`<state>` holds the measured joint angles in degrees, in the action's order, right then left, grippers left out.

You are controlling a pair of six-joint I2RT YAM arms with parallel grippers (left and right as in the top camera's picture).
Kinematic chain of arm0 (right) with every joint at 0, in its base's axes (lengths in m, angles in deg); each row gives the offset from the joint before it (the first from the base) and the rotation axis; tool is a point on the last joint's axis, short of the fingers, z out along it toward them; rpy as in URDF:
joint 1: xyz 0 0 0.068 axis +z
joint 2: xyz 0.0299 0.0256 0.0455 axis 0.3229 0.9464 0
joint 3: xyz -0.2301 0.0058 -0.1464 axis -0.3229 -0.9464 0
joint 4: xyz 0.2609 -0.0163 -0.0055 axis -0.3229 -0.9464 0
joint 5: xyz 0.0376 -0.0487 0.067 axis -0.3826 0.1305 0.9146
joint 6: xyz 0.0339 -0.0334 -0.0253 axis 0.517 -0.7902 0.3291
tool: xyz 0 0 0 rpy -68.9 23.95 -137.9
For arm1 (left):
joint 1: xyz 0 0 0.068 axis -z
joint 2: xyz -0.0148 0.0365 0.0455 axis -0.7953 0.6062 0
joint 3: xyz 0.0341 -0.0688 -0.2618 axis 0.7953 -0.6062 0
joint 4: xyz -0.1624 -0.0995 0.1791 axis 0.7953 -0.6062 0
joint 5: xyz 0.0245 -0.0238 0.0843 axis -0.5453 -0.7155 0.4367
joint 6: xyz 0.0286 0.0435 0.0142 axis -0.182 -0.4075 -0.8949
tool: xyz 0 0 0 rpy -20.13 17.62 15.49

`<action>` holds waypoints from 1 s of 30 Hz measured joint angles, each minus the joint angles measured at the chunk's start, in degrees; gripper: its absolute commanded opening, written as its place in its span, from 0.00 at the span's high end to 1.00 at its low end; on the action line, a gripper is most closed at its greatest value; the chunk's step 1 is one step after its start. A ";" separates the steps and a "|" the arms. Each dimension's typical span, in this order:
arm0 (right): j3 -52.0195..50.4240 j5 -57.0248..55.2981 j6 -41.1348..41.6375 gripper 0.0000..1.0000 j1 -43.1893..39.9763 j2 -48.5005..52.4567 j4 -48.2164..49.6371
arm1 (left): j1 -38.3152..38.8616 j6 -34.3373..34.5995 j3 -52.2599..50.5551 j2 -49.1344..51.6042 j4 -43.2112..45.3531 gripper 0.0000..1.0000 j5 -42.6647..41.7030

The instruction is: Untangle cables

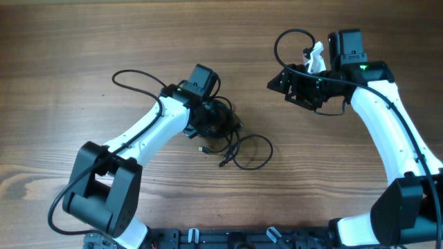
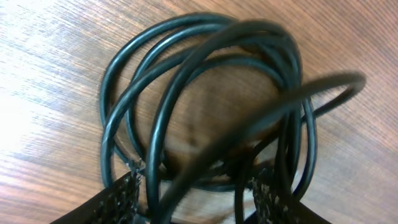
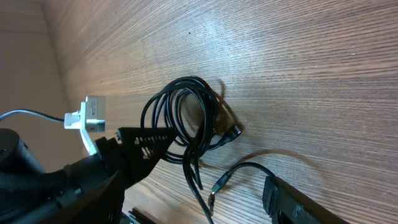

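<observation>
**Left gripper straddles cable tangle on wooden table**

Two white robot arms (image 1: 149, 128) reach over a wooden table (image 1: 83, 41). The left gripper (image 1: 216, 123) is down at the cables (image 1: 225, 119), a tangle of thin black cords lying near the middle of the table, slightly toward the left arm's side. Seen from the left wrist, its mesh-textured fingers (image 2: 118, 202) stand apart on either side of several strands, with bare wood showing between them. The coil lies in overlapping rings just ahead, and one strand crosses close to the lens, out of focus. Whether either finger presses on a cord cannot be told. From the tangle a loose loop trails out toward the right arm's side. Two plug ends (image 1: 203, 149) lie on the wood just beside the tangle, nearer the arms' bases. The right gripper (image 1: 285, 88) is well apart from the cables, over bare wood toward the far right of the table, its jaws apart and empty. A small white camera mount sits on its wrist.
</observation>
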<state>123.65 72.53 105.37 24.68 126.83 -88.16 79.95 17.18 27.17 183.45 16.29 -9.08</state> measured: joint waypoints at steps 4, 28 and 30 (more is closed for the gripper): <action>0.00 0.00 -0.24 0.27 0.00 0.00 -0.09 | 0.00 0.92 -2.67 0.00 4.50 0.56 0.17; 0.00 8.74 -3.78 0.27 2.38 0.00 4.68 | -22.62 -33.14 -2.64 -4.02 16.52 0.96 -65.37; 0.04 9.64 -2.71 0.28 4.72 0.00 7.23 | -23.65 -35.74 -2.64 -4.02 17.94 0.96 -72.19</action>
<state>123.70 82.17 102.66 29.41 126.83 -80.92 56.30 -18.55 24.53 179.43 34.24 -81.27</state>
